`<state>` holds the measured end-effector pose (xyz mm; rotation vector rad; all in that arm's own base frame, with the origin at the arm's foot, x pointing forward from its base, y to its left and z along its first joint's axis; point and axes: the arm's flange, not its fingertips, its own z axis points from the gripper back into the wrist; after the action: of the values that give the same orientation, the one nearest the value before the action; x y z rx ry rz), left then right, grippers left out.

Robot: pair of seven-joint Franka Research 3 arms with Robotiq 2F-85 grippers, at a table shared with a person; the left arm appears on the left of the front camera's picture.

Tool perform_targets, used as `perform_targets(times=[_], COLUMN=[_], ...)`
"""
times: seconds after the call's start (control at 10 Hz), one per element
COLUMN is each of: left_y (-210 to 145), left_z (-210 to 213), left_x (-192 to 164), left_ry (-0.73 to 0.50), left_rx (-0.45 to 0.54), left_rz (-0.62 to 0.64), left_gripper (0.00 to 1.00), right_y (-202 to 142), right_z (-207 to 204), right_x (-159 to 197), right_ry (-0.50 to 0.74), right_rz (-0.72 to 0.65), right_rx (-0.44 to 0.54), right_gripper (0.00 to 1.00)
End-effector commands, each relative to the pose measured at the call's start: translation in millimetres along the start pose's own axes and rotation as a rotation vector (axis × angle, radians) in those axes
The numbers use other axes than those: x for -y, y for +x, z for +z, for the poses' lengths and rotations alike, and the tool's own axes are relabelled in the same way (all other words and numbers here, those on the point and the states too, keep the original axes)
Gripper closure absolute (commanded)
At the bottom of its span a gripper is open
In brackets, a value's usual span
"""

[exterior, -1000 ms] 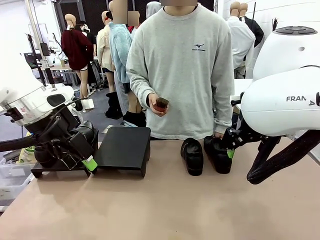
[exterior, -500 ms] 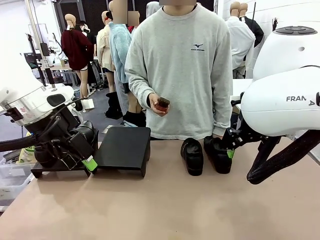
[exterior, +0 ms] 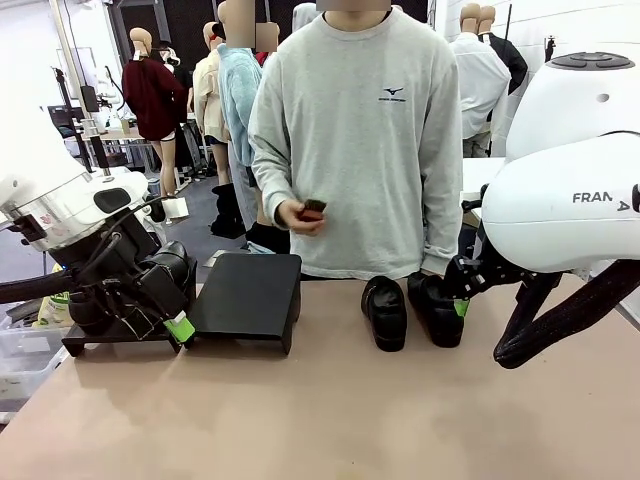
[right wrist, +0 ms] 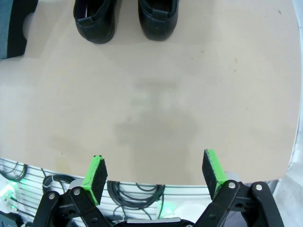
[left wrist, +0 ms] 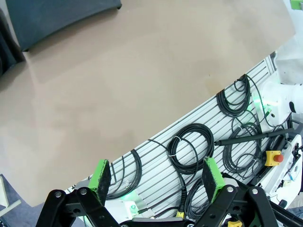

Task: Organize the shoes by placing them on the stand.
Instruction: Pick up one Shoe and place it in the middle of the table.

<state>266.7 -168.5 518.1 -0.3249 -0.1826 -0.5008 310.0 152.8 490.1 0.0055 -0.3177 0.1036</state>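
Two black shoes (exterior: 385, 312) (exterior: 435, 310) stand side by side at the table's far edge, heels toward me, in front of the person. The right wrist view has them at the top, shoes (right wrist: 94, 19) (right wrist: 158, 16). The black stand (exterior: 245, 295) sits left of them with nothing on its top; a second low unit (exterior: 100, 342) lies under my left arm. My left gripper (exterior: 172, 325) hangs open beside the stand, fingers (left wrist: 101, 175) wide over the table's near edge. My right gripper (exterior: 458, 300) is open beside the right shoe, with bare table between its pads (right wrist: 96, 177).
The person stands at the far side and holds a small dark object (exterior: 312, 209) in one hand at chest height. Black cables (left wrist: 191, 149) coil on the slotted base below the table's near edge. A corner of the stand (left wrist: 61, 14) lies at the top left of the left wrist view.
The person's hand with the small dark object has shifted slightly left and turned. Neither arm nor the shoes have moved.
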Motion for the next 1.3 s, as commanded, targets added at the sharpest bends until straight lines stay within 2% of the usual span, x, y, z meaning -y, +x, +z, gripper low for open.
perform_targets(times=[0.0, 0.1, 0.3, 0.6, 0.9, 1.1, 1.2], left_y=[2, 2, 2, 2, 2, 2, 2], left_z=[-1, -1, -1, -1, -1, -1, -1], left_x=[-2, -2, -2, -2, -2, -2, -2], left_ry=[0.001, 0.001, 0.001, 0.001, 0.001, 0.001, 0.001], left_rx=[0.004, 0.004, 0.004, 0.004, 0.004, 0.004, 0.004], left_rz=[-0.012, -0.012, -0.012, -0.012, -0.012, -0.012, -0.012], left_gripper=[0.00, 0.00, 0.00, 0.00, 0.00, 0.00, 0.00], right_y=[17, 46, 81, 146, 194, 205, 190], right_z=[-9, -25, -45, -84, -120, -119, -125], right_x=[-17, -33, -52, -62, -86, -101, -81], right_ry=[-0.031, -0.036, -0.022, 0.009, 0.037, 0.033, 0.060], right_rz=[0.094, 0.141, 0.181, 0.165, 0.169, 0.174, 0.171], right_rx=[-0.045, -0.079, -0.070, -0.060, -0.084, -0.111, -0.093], right_gripper=[0.00, 0.00, 0.00, 0.00, 0.00, 0.00, 0.00])
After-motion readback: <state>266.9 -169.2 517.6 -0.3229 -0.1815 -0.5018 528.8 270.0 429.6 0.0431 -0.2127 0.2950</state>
